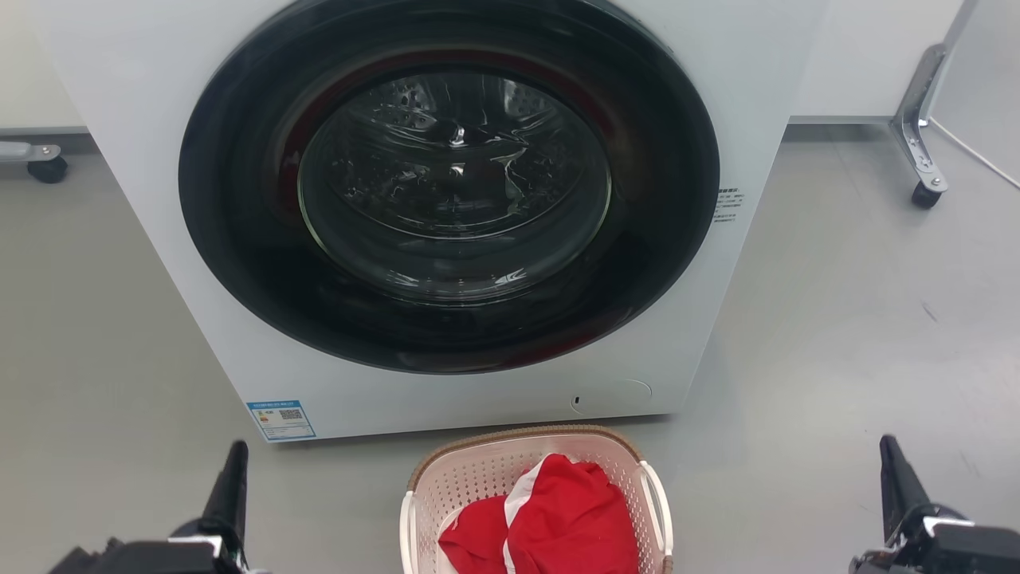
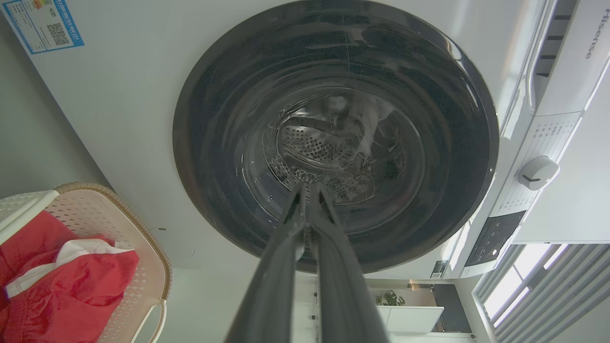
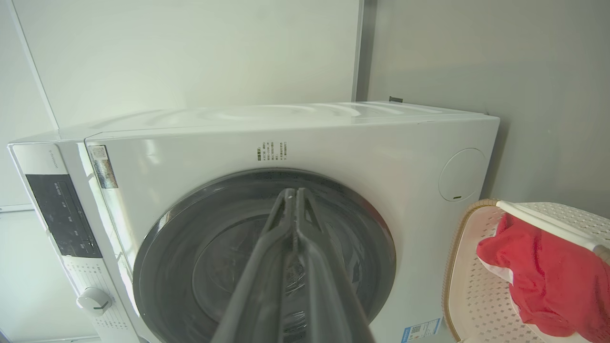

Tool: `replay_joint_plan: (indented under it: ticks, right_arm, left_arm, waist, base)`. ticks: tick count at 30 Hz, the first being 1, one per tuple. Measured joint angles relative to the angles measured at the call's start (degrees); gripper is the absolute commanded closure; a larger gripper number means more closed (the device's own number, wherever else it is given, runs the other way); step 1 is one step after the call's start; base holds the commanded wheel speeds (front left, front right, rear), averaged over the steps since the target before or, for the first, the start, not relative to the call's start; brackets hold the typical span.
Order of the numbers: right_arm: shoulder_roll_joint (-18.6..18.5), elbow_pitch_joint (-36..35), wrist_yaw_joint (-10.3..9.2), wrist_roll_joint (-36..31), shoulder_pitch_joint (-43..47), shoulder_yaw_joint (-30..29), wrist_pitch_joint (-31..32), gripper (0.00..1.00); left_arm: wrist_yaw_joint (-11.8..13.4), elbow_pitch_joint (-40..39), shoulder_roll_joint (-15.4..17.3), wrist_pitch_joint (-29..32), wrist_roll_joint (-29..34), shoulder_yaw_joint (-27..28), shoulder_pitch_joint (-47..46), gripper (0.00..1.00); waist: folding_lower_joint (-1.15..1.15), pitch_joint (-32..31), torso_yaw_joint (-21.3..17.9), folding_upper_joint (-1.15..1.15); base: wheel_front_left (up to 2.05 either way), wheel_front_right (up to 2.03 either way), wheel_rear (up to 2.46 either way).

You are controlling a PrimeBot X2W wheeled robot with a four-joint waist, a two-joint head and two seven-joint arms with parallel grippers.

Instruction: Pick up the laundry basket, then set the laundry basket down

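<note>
The laundry basket (image 1: 472, 478) sits on the grey floor (image 1: 837, 319) at 6 o'clock, just before the washing machine (image 1: 119, 119), and holds a red-and-white garment (image 1: 558, 518). The left claw (image 1: 235, 462) at 8 o'clock and the right claw (image 1: 888, 456) at 4 o'clock both have their fingers pressed together.

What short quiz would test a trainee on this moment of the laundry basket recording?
1. True or false: the laundry basket stands on the floor directly in front of the washer.
2. What lies in the basket? A) a red and white cloth B) a blue towel C) a pair of shoes
3. Fill in: the left end effector and the right end effector both have their fingers ____, with nothing between them.

Key: 1 true; 2 A; 3 shut.
</note>
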Motion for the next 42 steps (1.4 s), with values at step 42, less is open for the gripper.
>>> replay_joint_plan:
  ticks: [42]
  right_arm:
    - [-3.12,-0.77,-1.03,-21.05,-1.69,5.99,-8.14,0.0]
  left_arm:
    - [0.77,-0.44,2.36,-8.1,16.75,-7.62,-3.05,0.0]
  waist:
    - [0.0,0.07,0.37,0.0]
  base:
    - [0.0,0.0,0.0]
